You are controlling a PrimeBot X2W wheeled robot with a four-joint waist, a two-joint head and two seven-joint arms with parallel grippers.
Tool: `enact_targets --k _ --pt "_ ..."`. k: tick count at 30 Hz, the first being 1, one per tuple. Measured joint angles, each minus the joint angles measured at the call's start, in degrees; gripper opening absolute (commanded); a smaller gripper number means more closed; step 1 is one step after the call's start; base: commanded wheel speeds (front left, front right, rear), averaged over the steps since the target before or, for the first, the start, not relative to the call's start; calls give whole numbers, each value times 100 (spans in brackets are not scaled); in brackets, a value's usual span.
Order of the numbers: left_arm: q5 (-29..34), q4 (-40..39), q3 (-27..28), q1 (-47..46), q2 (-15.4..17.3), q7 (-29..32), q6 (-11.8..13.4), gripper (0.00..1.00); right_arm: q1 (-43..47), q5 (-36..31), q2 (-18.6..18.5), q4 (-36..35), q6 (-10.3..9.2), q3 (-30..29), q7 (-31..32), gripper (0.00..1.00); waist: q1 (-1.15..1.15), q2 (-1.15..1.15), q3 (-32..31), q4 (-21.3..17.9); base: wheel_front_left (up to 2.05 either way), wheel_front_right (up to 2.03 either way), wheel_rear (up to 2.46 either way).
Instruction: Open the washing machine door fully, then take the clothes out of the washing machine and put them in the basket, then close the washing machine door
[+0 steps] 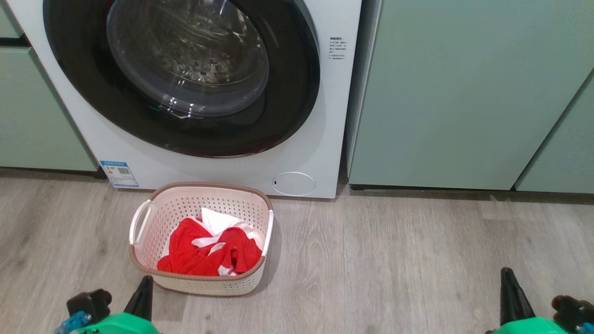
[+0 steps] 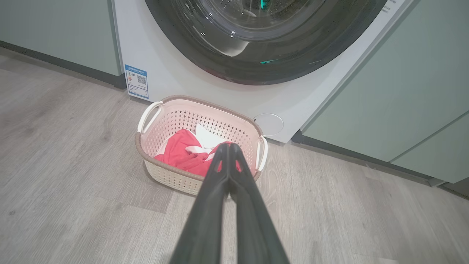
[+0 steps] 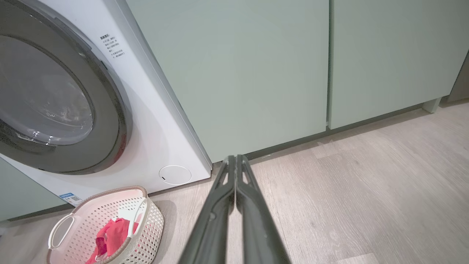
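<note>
Head view: left tool [image 1: 145,281] and right tool [image 1: 507,273] low, closed.

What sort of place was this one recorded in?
Most likely a home laundry corner or utility room: a white front-loading washing machine sits built in between pale-green cabinets, and a small basket of red clothes stands before it on a wood-look floor.

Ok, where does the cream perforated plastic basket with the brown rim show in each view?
Head view: the cream perforated basket, lower left of centre.
Left wrist view: basket at mid-frame, slightly left.
Right wrist view: basket in the bottom left corner.
Shared landmark: the small round white hatch, up-right of it everywhere.
</note>
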Motion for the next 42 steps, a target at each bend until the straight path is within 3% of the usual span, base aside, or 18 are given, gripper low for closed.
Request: enact_targets --k 42 --pt "-2209 -686 396 -8 -349 704 0 0 -236 2643 0 -263 0 -122 703 0 0 0 159 -218 0 0 0"
